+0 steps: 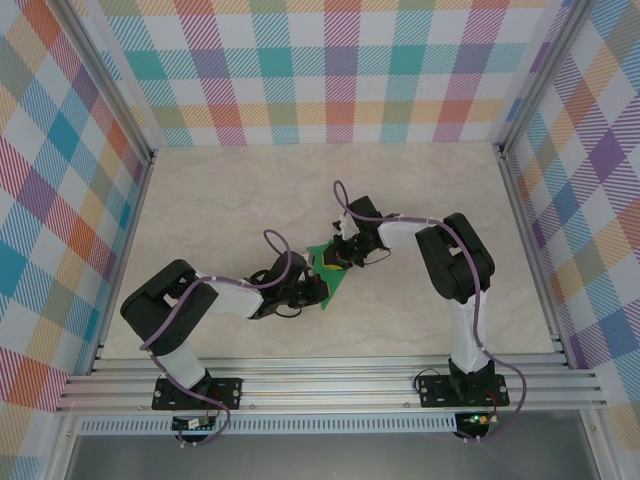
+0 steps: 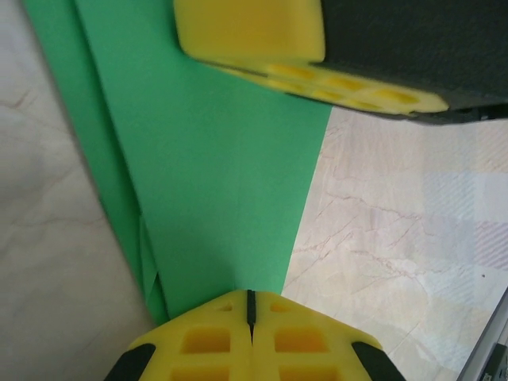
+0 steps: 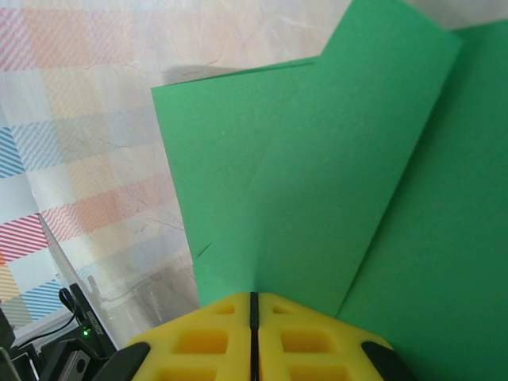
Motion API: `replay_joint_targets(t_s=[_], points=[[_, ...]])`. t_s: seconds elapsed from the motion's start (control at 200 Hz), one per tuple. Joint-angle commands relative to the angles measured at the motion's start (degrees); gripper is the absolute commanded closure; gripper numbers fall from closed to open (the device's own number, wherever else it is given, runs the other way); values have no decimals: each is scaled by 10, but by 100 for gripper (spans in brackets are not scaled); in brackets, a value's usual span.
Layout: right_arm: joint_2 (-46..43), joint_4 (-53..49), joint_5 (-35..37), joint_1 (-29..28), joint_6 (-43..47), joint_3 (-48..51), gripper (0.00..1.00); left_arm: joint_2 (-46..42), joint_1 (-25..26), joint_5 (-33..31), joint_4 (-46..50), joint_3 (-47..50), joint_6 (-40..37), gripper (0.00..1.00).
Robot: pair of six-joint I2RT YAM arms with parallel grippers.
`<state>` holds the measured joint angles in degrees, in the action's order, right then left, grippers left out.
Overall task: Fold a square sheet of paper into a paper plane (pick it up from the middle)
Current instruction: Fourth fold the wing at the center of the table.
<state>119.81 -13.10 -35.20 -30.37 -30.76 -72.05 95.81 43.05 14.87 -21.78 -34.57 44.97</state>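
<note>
Two grippers clamp a partly folded green paper [image 1: 330,272]
The left gripper [image 2: 251,308] and right gripper [image 3: 254,305] are each closed on an edge of the paper, held between them at the centre of the table [image 1: 220,200].

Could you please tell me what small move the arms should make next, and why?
Probably open the left gripper to let go and regrip while the right gripper holds. Both are shut on the partly folded bright green paper sheet, whose overlapping flaps look broad.
</note>
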Motion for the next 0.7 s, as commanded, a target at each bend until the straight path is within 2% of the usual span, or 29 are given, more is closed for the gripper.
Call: replay_joint_targets(t_s=[0.0, 0.12, 0.34, 0.7], points=[[27, -17, 31, 1, 16, 7, 92, -45, -3, 2, 120, -13, -26, 96], [28, -18, 34, 1, 18, 6, 92, -65, -27, 12, 147, -56, -54, 89], [36, -15, 31, 1, 13, 4, 92, 5, -47, 50, 138, -121, -67, 88], [36, -19, 37, 2, 15, 2, 92, 65, -48, 70, 117, -112, -52, 89]])
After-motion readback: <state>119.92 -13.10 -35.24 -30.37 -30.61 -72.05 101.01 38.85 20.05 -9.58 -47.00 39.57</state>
